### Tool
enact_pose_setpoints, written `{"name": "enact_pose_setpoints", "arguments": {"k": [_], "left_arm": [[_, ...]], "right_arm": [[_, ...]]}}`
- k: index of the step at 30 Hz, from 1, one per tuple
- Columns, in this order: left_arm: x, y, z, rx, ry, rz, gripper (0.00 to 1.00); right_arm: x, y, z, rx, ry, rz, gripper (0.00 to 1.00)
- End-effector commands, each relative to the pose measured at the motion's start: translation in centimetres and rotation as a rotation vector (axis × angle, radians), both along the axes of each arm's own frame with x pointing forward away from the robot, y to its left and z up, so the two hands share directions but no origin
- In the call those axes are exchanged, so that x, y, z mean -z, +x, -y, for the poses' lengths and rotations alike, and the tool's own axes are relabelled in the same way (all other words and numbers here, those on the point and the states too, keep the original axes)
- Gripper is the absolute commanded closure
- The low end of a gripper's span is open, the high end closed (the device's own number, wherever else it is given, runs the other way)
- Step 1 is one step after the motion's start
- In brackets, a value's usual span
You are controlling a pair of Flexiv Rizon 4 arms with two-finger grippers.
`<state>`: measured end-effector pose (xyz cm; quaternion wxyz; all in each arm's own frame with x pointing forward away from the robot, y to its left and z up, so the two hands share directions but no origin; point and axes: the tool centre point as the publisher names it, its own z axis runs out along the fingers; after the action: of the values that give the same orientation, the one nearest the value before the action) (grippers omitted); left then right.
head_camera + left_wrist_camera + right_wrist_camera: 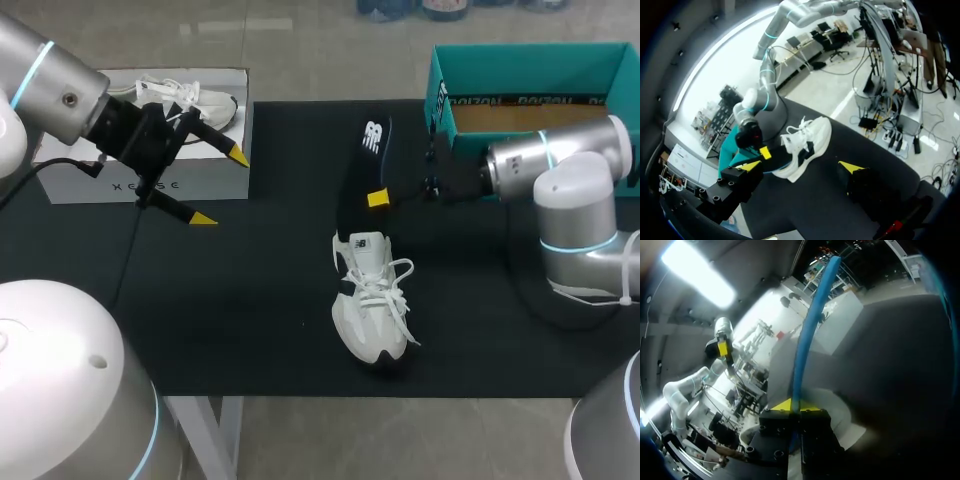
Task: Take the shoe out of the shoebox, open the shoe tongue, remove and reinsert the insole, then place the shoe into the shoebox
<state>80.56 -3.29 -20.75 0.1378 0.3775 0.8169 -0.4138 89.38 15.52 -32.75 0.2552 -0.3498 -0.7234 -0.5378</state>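
Place: a robotics lab, set up as a test station for handling trials.
Machines: two silver arms with glowing blue rings, the left arm point(60, 85) and the right arm point(575, 200), flank the shoe point(372, 310) on the desk point(250, 330).
Surface: a black mat covers the desk under the shoe.
Wiring: a black cable point(131, 240) hangs loose from the left arm, well left of the shoe.
Props: a white shoebox point(150, 175) and a teal shoebox point(520, 65) stand behind the shoe, with an insole point(362, 170) just behind it.

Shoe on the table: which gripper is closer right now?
Right. The right gripper, shut on the insole, sits just beyond the shoe's heel end. The left gripper hangs open farther off, beside the white box.
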Motion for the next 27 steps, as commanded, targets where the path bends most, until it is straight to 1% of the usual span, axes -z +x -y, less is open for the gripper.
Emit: {"name": "enact_pose_setpoints", "arguments": {"k": [1,9,14,15,17,21,27], "left_arm": [[-0.1,-0.1,0.0,0.001,0.003,0.001,0.00],[-0.1,-0.1,0.0,0.001,0.003,0.001,0.00],[-0.1,-0.1,0.0,0.001,0.003,0.001,0.00],[-0.1,-0.1,0.0,0.001,0.003,0.001,0.00],[-0.1,-0.1,0.0,0.001,0.003,0.001,0.00],[-0.1,-0.1,0.0,0.001,0.003,0.001,0.00],[-0.1,-0.1,0.0,0.001,0.003,0.001,0.00]], "right_arm": [[0.3,-0.5,-0.1,0.002,-0.011,-0.002,1.00],[0.2,-1.3,0.4,-0.010,-0.054,0.000,1.00],[0.0,-2.4,0.6,-0.009,-0.087,0.013,1.00],[0.0,-2.5,0.6,-0.028,-0.078,0.001,1.00],[0.2,-2.9,0.6,-0.035,-0.109,0.003,1.00],[0.7,-3.7,0.4,-0.048,-0.128,-0.007,1.00],[2.1,-4.6,-0.2,-0.071,-0.166,-0.027,1.00]]}}
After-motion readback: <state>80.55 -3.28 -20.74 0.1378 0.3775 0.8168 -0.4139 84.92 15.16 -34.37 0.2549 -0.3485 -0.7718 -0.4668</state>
